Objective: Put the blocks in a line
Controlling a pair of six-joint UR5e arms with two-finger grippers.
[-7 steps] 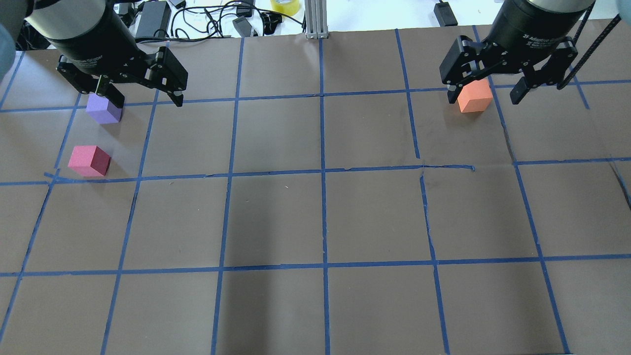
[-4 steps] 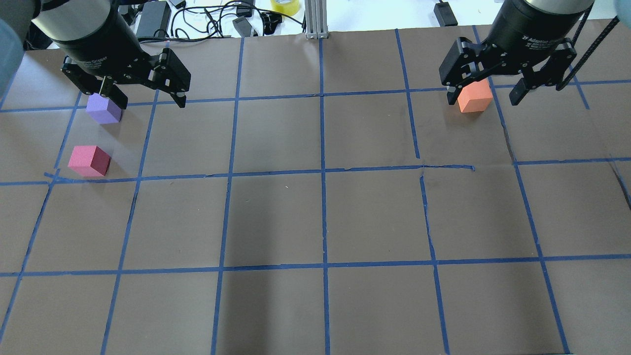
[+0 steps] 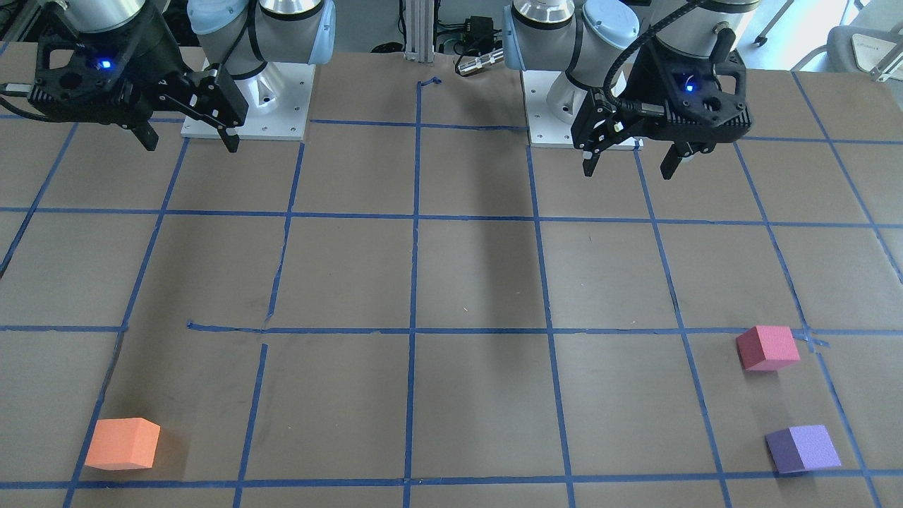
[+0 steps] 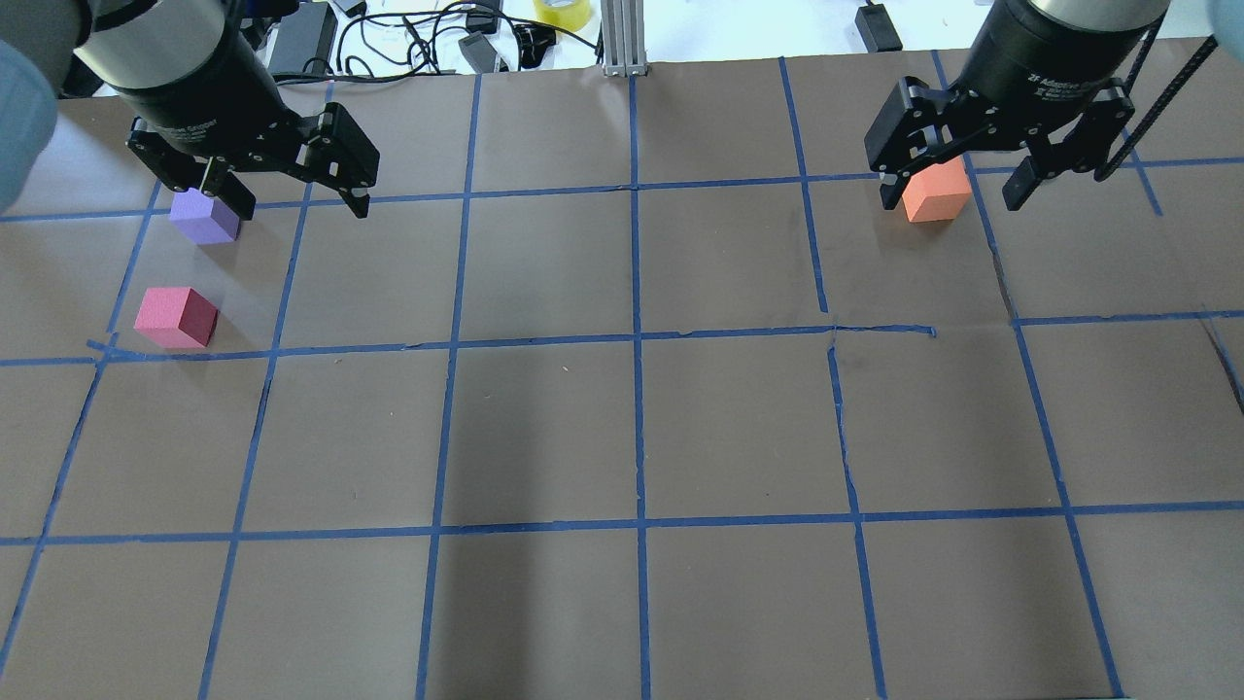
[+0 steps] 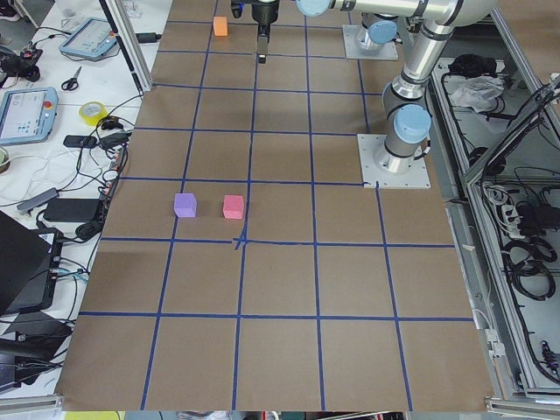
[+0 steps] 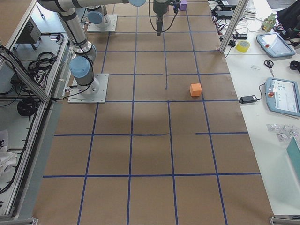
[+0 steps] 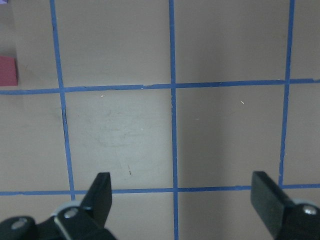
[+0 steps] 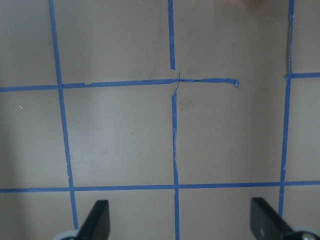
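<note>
Three foam blocks lie apart on the brown table. The purple block point(image 4: 204, 216) point(image 3: 803, 448) and the pink-red block point(image 4: 176, 317) point(image 3: 767, 347) sit at the far left. The orange block point(image 4: 936, 192) point(image 3: 121, 443) sits at the far right. My left gripper point(image 4: 299, 207) point(image 3: 628, 169) hangs open and empty high above the table, nearer my base than the blocks. My right gripper point(image 4: 950, 197) point(image 3: 190, 143) is likewise open, empty and raised. The left wrist view shows open fingers point(image 7: 102, 195) and the pink-red block's edge point(image 7: 7, 71). The right wrist view shows only the taped table between the open fingers point(image 8: 97, 220).
Blue tape lines point(image 4: 637, 340) split the table into squares. Cables, power adapters and a yellow tape roll point(image 4: 562, 12) lie beyond the far edge, beside an aluminium post point(image 4: 622, 39). The arms' base plates point(image 3: 243, 106) stand at my side of the table.
My left gripper has barely moved in the overhead view, still open. The right gripper and all three blocks have stayed where they were.
</note>
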